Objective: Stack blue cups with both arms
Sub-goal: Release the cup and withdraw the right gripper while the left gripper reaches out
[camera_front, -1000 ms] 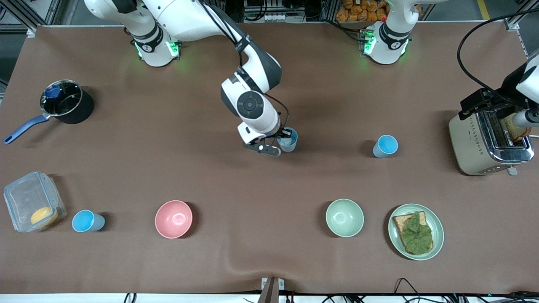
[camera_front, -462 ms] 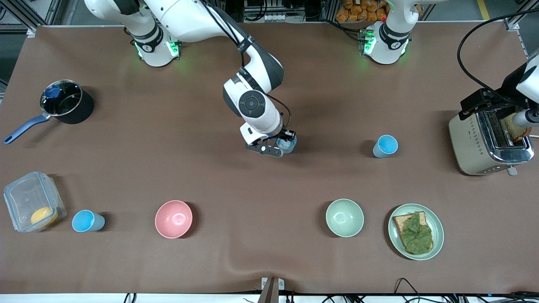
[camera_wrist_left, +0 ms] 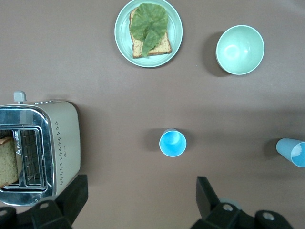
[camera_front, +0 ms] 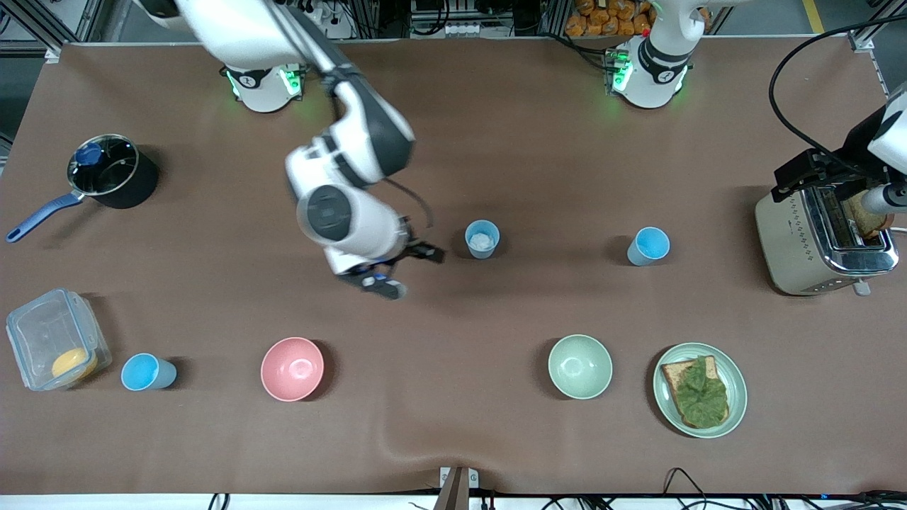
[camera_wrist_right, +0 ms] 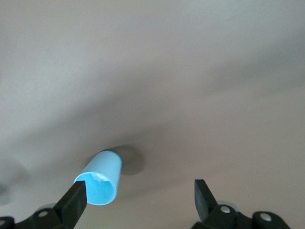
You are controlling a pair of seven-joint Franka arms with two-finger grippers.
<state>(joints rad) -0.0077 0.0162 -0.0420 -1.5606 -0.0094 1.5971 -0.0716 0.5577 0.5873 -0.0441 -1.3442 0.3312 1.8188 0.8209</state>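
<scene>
Low in the frame stand a clear lidded container [camera_front: 57, 338], a bright-blue-lined blue cup [camera_front: 147, 372], a pink bowl [camera_front: 292, 368], a pale green bowl [camera_front: 579, 366] and a plate of toast [camera_front: 700, 390]. At frame centre the right gripper [camera_front: 402, 270] hangs over bare table with its fingers spread and empty, the whitish-lined cup [camera_front: 482, 239] upright just beside it toward the left arm's end, a second bright-blue-lined cup [camera_front: 648, 246] farther along, nothing between. The left gripper [camera_wrist_left: 138, 198], also open and empty, hovers over the toaster [camera_front: 822, 241] at mid right and is the closer one to that second cup, while a saucepan [camera_front: 112, 172] sits at upper left.
</scene>
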